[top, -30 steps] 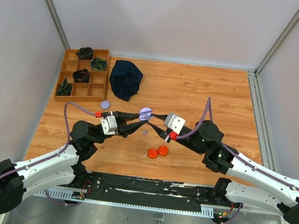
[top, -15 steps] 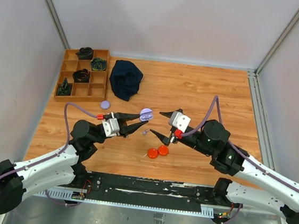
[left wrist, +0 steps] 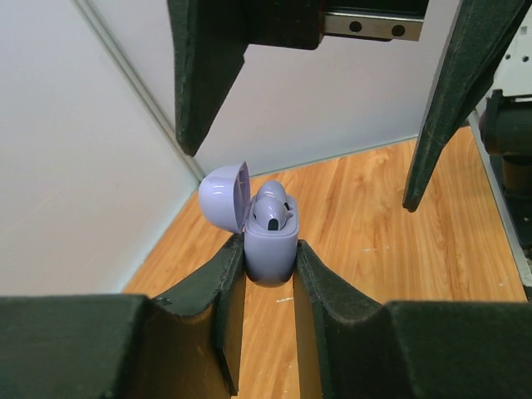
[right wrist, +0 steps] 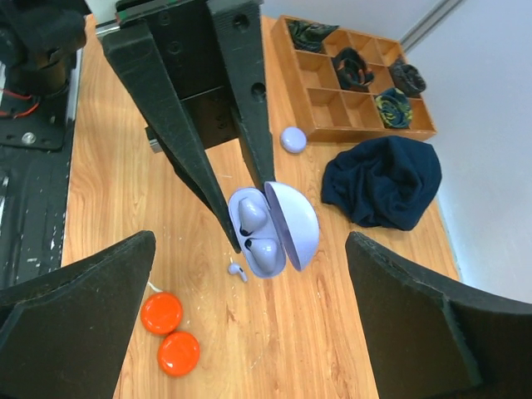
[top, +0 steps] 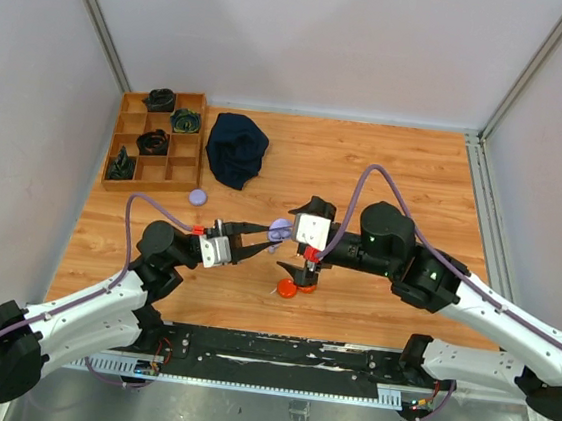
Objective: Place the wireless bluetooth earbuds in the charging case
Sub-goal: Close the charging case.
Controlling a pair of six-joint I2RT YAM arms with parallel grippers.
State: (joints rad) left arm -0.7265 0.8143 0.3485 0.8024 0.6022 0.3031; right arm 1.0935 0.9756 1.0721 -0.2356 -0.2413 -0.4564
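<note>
Earbud (left wrist: 273, 212) | seated in open charging case (right wrist: 287, 229) | left pincer (left wrist: 268, 262) grips case

Left fingers (left wrist: 229, 316) are hiding the lower half of the charging case (left wrist: 270, 245). Right gripper (top: 292, 238) is covering part of the orange discs (top: 287, 290). Loose earbud (right wrist: 238, 271) is showing too small for detail.

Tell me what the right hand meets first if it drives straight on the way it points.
Likely the open lavender charging case, pinched in the left hand: it sits centred ahead of the open right hand. Depth is unclear.
</note>
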